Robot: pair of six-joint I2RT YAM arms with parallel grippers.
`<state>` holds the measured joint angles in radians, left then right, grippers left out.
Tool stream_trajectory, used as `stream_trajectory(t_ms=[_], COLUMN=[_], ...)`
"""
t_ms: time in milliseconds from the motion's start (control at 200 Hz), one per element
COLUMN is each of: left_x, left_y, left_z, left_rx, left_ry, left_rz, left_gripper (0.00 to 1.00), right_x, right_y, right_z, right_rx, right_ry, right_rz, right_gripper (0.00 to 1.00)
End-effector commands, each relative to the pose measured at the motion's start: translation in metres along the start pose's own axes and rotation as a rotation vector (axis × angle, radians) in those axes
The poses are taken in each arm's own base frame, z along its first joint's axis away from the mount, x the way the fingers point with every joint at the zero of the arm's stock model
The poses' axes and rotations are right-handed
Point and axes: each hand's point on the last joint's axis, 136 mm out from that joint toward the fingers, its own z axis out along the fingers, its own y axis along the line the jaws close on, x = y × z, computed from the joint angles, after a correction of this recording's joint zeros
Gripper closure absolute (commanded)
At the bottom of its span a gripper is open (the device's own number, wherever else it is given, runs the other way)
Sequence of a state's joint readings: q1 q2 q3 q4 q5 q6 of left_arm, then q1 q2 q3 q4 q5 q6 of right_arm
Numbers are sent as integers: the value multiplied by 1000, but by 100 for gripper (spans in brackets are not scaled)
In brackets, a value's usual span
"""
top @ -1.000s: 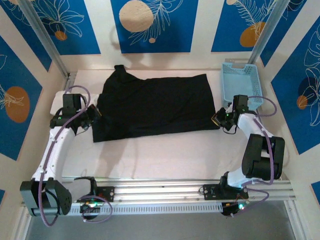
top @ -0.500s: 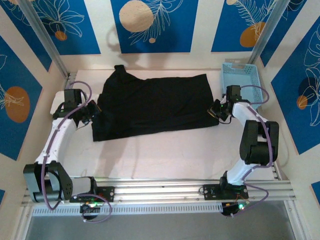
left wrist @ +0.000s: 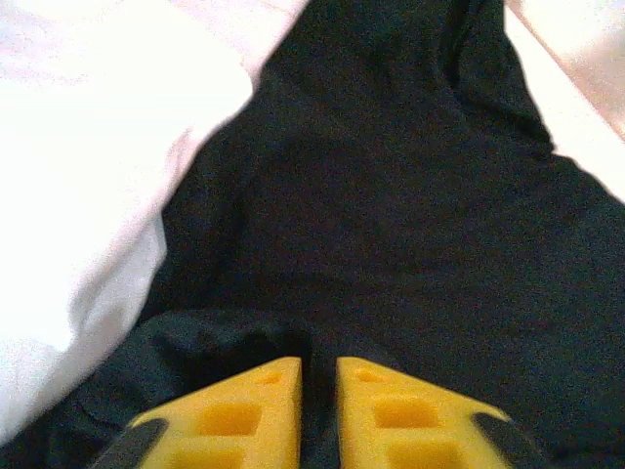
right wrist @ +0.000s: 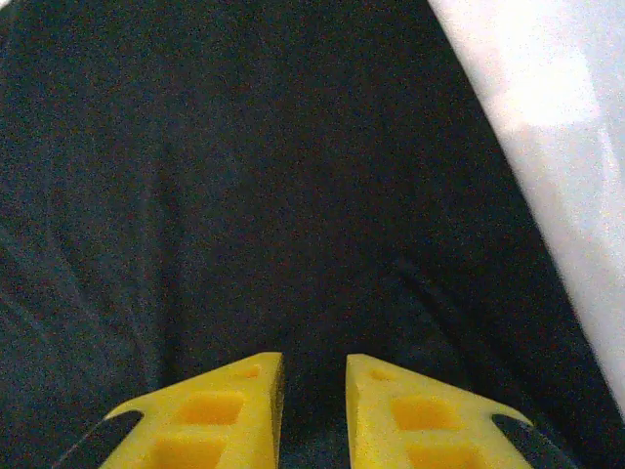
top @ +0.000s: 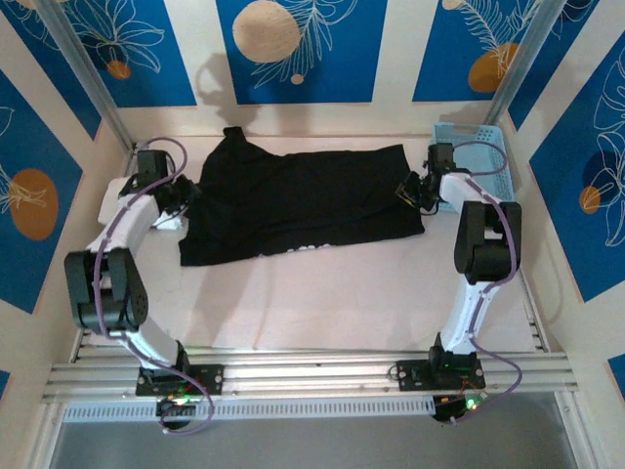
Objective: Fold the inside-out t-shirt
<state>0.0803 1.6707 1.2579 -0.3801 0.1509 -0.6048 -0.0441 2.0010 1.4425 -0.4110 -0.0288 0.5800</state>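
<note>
Black t-shirt (top: 303,205) lies flat on far half of worktop (top: 322,293). Left gripper (top: 183,197) at its left edge, right gripper (top: 411,191) at its right edge. Both open a crack over cloth. Looks like letting-go step. Next: lift clear, grab an edge for next fold.

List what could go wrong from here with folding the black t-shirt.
1. The left gripper and right gripper stand barely parted over the black short-sleeved cloth t-shirt. Lifting away could snag the cloth and spoil the fold.
2. The right gripper is near the light-blue plastic basket, so a swing may knock it.
</note>
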Motion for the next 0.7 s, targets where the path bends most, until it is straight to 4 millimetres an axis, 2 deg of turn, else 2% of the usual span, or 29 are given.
stream_trajectory(t_ms=[0,60,170,290,360,460,580,695], left_x=[-30,-31,-24,15,45,78,103,123], left_y=[1,1,4,6,12,20,34,46], left_z=[10,6,-13,-25,-24,-17,-5,5], left_rx=[-13,-14,-4,60,79,93,75,72], left_ry=[-53,-56,-99,-93,-54,10,74,114], left_rz=[-19,-15,-20,-45,-62,-56,-50,-68], left_gripper=[63,55,46,42,41,40,40,41], right_x=[-8,-4,20,59,72,77,80,94], right_y=[13,11,4,1,-5,-17,-34,-55], right_z=[-3,-11,-24,-18,-9,3,7,6], right_rx=[-5,19,25,21,60,122,222,307], right_ry=[-5,-16,7,109,155,202,238,288], right_rz=[-69,-105,-137,-147,-172,-187,-222,-237], right_gripper=[69,67,65,65,65,65,65,65])
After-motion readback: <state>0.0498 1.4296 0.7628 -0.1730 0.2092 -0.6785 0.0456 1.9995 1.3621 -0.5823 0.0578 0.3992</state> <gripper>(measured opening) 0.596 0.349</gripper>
